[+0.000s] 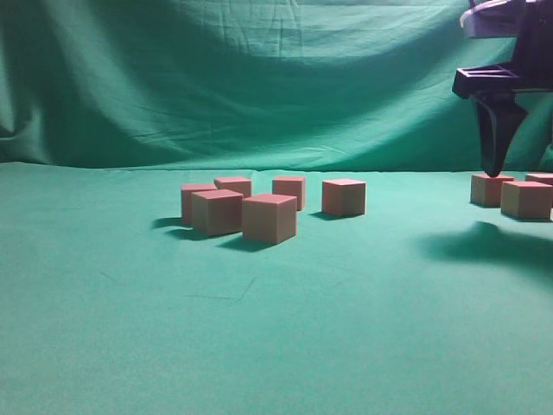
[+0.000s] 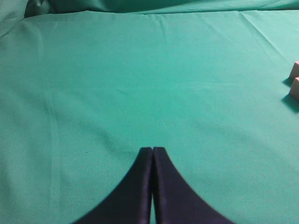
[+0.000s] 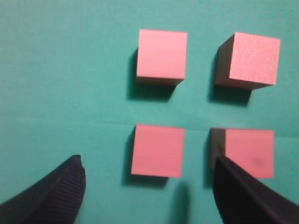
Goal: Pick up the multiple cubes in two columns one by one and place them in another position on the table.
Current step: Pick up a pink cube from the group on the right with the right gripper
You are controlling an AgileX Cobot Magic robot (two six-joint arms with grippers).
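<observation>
Green cloth table (image 1: 259,346) fills the lower frame in the exterior view. Six cubes (image 1: 269,217) sit loosely grouped at centre; more stand at the right edge (image 1: 526,199). My right gripper (image 3: 149,186) hangs over a two-by-two set of pink-topped cubes (image 3: 161,56), jaws well apart, nothing held; the lower-left cube of the four (image 3: 157,150) lies between my fingers, below them. My left gripper (image 2: 152,154) hovers over bare cloth, jaws together, two cube corners (image 2: 295,79) at the right edge.
</observation>
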